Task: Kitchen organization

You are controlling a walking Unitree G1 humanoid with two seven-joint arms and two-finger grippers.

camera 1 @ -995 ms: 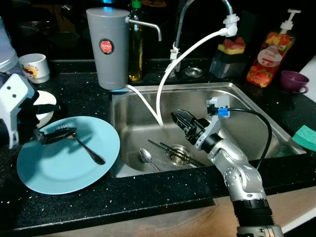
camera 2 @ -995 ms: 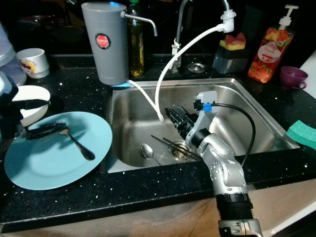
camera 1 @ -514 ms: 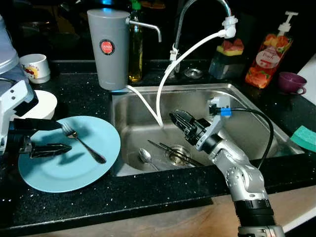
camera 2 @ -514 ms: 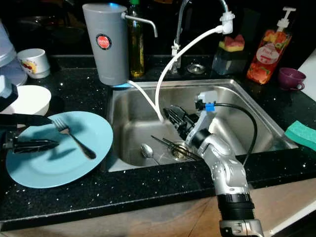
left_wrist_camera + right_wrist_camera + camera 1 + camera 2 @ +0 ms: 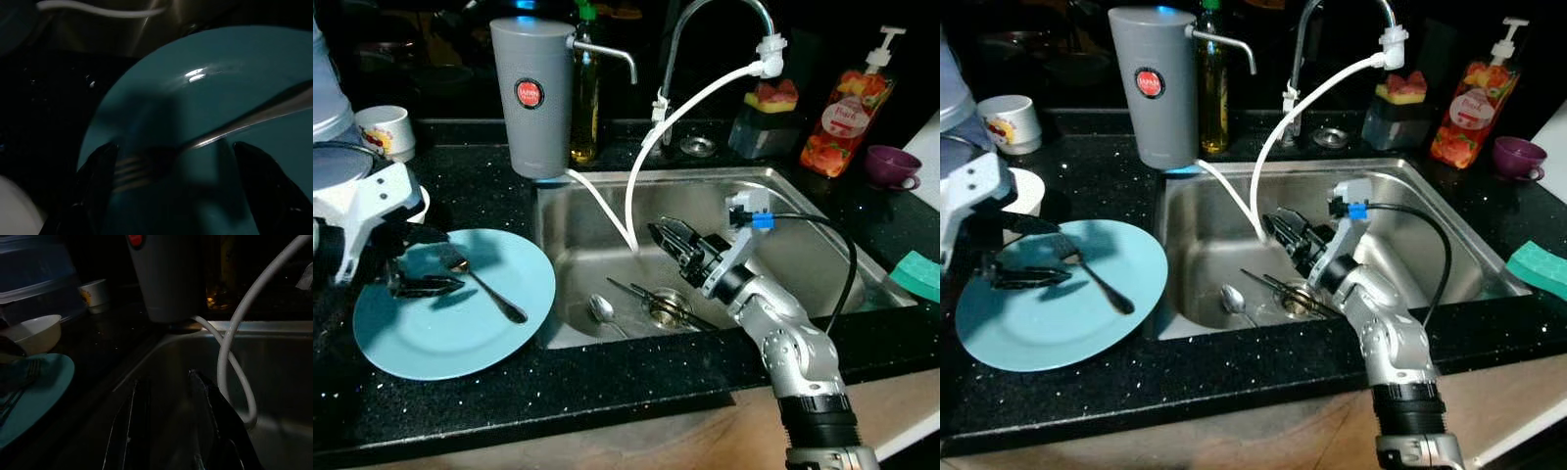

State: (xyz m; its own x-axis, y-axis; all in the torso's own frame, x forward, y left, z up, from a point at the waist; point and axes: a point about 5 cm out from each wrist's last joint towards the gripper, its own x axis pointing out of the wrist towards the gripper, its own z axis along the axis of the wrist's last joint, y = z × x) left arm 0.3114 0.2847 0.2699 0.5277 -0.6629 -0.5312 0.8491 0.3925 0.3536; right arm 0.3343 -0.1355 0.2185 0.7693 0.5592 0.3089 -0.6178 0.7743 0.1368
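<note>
A slim silver fork (image 5: 487, 291) is laid diagonally on the blue plate (image 5: 460, 343), tines between the parted left end effector (image 5: 416, 274) fingers.

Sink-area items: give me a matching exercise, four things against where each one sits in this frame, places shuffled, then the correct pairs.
Things:
1. fork
2. spoon
3. purple cup
4. green sponge

Places:
A. on the counter beside the soap bottle
B. at the counter's right edge, beside the sink
C. on the blue plate
D. on the sink floor, by the drain

Pairs: 1-C, 2-D, 3-A, 4-B
</note>
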